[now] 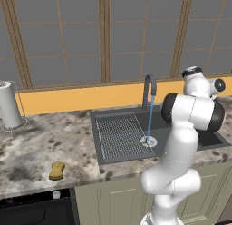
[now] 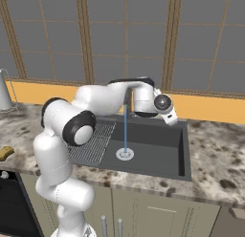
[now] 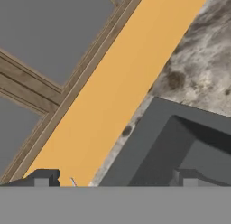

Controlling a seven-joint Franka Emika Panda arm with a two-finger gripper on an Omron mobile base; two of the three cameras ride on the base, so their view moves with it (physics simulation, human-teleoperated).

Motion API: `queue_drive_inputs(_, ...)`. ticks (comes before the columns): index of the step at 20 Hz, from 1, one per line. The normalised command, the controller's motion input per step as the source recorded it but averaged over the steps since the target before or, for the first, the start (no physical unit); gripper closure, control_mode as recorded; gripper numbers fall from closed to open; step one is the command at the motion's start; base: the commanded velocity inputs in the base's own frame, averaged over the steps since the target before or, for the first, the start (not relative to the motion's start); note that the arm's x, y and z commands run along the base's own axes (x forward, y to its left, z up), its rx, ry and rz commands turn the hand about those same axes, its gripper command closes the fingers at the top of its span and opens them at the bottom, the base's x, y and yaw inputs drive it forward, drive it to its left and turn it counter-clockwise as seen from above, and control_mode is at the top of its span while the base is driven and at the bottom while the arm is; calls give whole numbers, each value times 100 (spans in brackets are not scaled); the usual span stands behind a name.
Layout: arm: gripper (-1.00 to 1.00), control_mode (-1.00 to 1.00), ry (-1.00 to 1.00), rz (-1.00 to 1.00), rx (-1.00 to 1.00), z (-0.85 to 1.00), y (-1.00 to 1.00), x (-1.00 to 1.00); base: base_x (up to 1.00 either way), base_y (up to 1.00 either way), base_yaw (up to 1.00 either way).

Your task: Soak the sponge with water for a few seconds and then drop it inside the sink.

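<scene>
The sponge [image 1: 56, 170] lies on the counter [image 1: 45, 142] at lower left, well apart from the sink [image 1: 131, 149] where water [image 1: 149, 119] runs. The gripper [image 3: 113, 180] shows 2 fingertips apart, empty; it should swing left and come down squarely.

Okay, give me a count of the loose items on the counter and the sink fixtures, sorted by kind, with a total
Sponge: 1
Paper towel roll on its stand: 1
Sink: 1
Faucet: 1, with the water running
Total: 4
</scene>
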Motion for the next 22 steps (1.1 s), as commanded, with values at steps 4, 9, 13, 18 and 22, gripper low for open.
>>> queue_drive_inputs(4, -100, -100, 6, 0, 1, 53, -3, -68, 0, 0, 0)
queue_drive_inputs(9, -100, -100, 3, 0, 0, 45, 0, -69, 0, 0, 0)
queue_drive_inputs(13, -100, -100, 4, 0, 0, 41, 1, -61, 0, 0, 0)
queue_drive_inputs(18, -100, -100, 0, 0, 0, 30, 16, -73, 0, 0, 0)
queue_drive_inputs(22, -100, -100, 0, 1, -1, 18, 48, -62, 0, 0, 0)
